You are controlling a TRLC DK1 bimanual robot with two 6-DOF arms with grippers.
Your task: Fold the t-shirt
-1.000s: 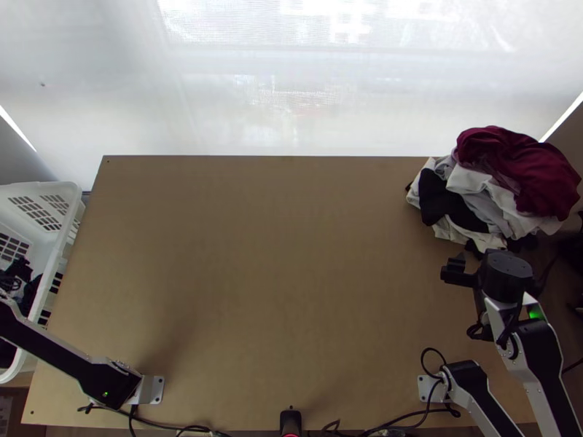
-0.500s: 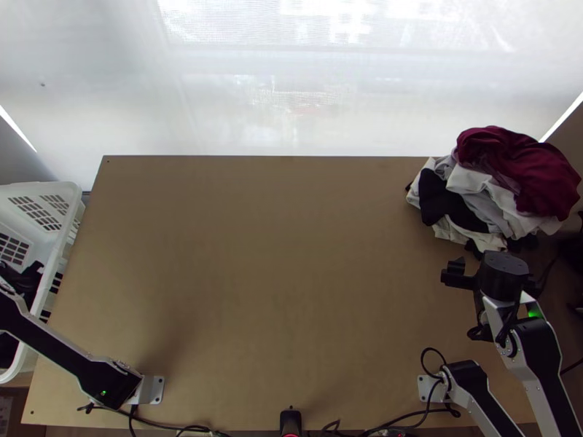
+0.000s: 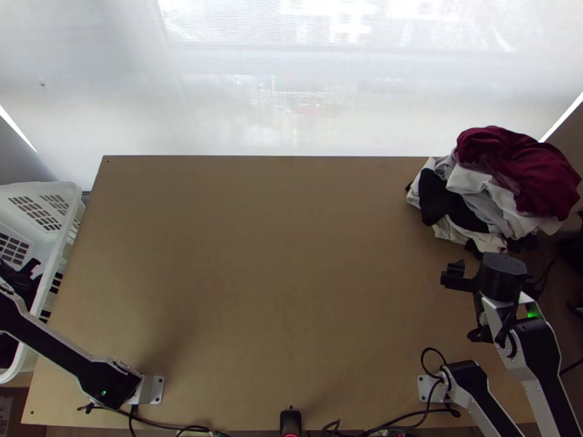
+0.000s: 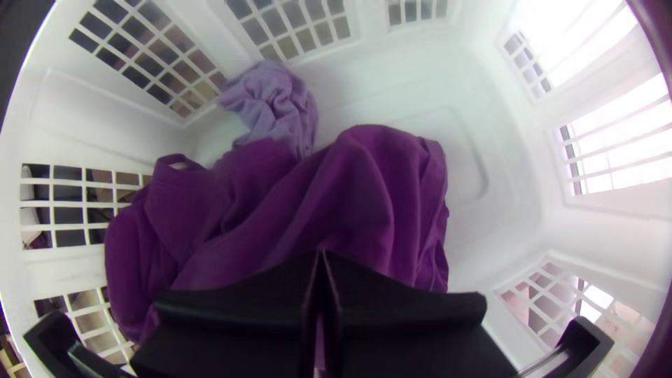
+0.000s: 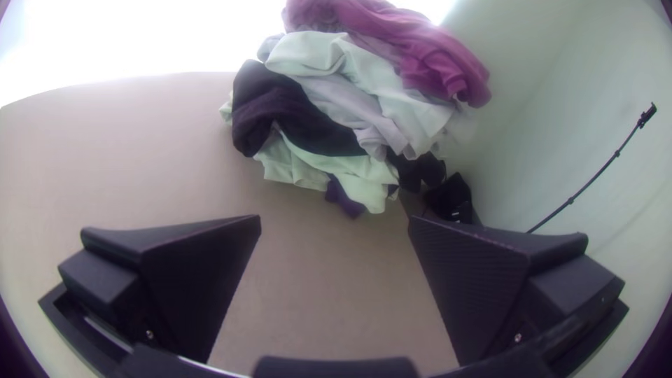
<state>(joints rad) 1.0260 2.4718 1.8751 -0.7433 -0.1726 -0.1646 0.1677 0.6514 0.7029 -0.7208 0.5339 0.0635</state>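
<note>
Student: Top view, what is shown?

Tutor: Two arms at one bare wooden tabletop point(image 3: 284, 255). The left arm point(image 3: 58, 357) carries its gripper, the left gripper point(image 3: 28, 277), into one white basket point(image 3: 73, 191) beside the left edge. The right gripper point(image 3: 452, 275) hangs near the right edge, just on the near side of one pile of clothes point(image 3: 481, 211) heaped over the far right corner: one burgundy garment point(image 3: 521, 167) uppermost, one black garment point(image 3: 444, 205) at the side, several white and grey pieces too tangled to count

Student: And the left wrist view?

Tutor: Basket interior, with two garments: one large purple garment point(image 4: 364, 189), bunched, and one smaller lilac garment point(image 4: 280, 105), crumpled against it. The two jaws are pressed together over the purple one; whether they touch it cannot be told

Student: The right wrist view?

Tutor: Two jaws spread wide, tabletop visible between them, the pile beyond their tips. One thin black rod point(image 5: 595, 178) stands out against the pale wall

Student: Where, then, is the t-shirt?

Tutor: Clothes lie bunched in two places, pile and basket; which piece is the t-shirt cannot be told
</note>
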